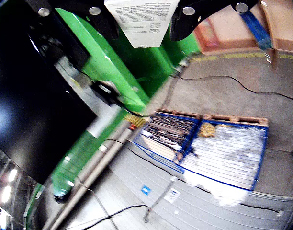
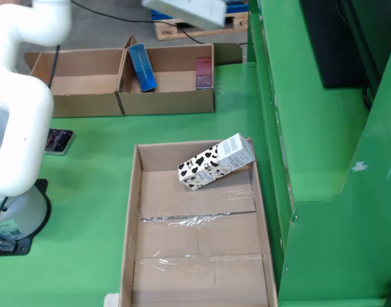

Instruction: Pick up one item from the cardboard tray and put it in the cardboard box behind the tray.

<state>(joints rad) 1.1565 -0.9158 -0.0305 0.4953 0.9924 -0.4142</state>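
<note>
In the gripper-mounted view, we see the black gripper with its fingers clamped on a white printed carton, cut off at the top edge. In the fixed view that carton shows blurred above the open brown cardboard box. Nearer, a cow-patterned carton lies tilted in the cardboard tray on the green table.

A grey concrete floor carries black cables and a blue-framed wire cage on wooden pallets.
</note>
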